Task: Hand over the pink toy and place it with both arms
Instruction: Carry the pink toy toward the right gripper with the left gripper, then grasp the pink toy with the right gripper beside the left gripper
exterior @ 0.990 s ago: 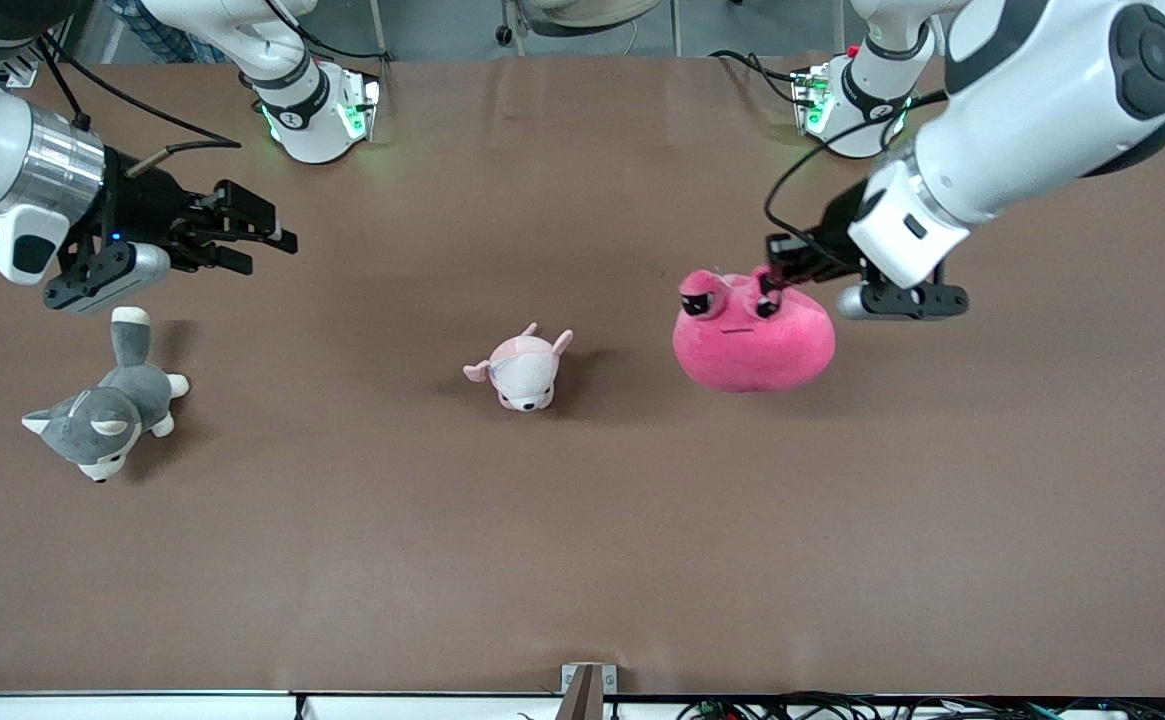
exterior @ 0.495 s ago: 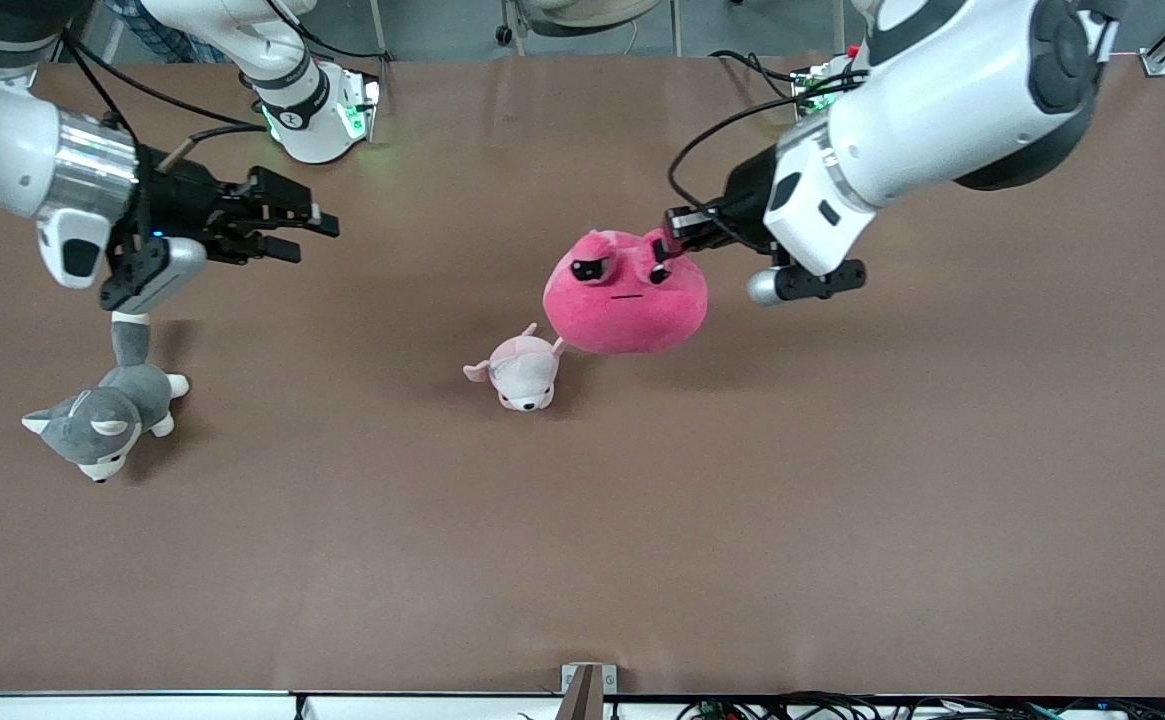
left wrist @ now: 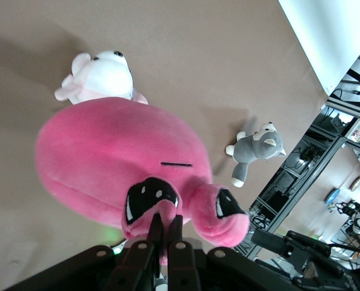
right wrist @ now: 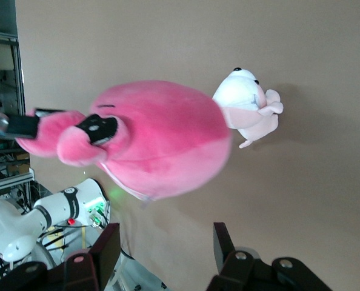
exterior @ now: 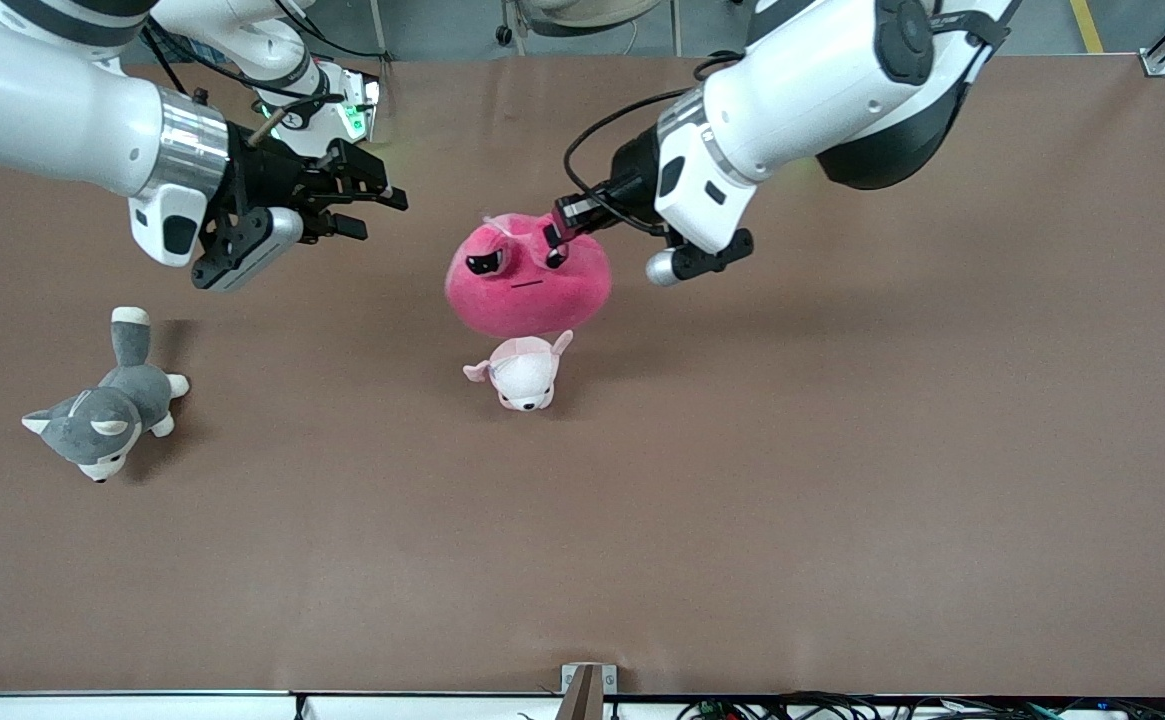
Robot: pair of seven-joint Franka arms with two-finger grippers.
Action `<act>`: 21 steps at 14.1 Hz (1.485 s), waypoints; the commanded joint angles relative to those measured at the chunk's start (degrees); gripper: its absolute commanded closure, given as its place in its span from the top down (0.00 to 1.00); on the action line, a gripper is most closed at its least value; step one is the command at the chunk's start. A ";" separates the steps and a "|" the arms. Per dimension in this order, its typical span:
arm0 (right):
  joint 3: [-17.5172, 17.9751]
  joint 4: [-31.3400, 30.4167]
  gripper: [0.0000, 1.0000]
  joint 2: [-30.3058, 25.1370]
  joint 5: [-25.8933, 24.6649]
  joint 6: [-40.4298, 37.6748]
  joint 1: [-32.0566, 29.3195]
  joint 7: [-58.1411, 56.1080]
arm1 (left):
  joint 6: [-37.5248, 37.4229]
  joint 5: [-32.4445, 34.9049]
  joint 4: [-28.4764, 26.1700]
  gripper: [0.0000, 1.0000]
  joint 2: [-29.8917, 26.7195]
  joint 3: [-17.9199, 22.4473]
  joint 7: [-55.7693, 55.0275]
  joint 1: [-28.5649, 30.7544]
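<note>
Fingers of my left gripper (exterior: pixel 564 222) are clamped tight on the fabric at the top of the pink toy (exterior: pixel 527 277), on one of its bulging eyes; the left wrist view confirms the pinch, jaws almost touching with plush folded between them. The toy hangs from that grip, clear of the table (exterior: pixel 842 450), face toward the front camera. On the front view's clock face it sits a little above centre, at about twelve o'clock from the small pale pink-and-white plush (exterior: pixel 522 370), which it hovers just over and partly overlaps in the picture. I cannot tell whether the two touch.

My right gripper (exterior: pixel 367 205) stands at roughly nine o'clock from the toy, near but apart from it, in the air. Its jaws are spread and hold nothing; in the right wrist view the toy (right wrist: pixel 150 139) lies ahead of the open fingers (right wrist: pixel 104 248), not yet between them.

The grey-and-white husky plush (exterior: pixel 102 415) lies on the table at about eight o'clock, toward the right arm's end, untouched.

Assessment: pickup is done and the carry to the meeting point looks nearly complete. Outstanding items: right gripper closing on the toy, left gripper letting go, then placement. Roughly one third finished, in my judgement.
</note>
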 commanded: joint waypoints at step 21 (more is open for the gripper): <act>-0.45 4.44 0.58 7.41 -2.13 8.27 7.61 6.85 | 3.51 -0.37 2.07 0.00 2.77 -0.10 -3.21 -3.72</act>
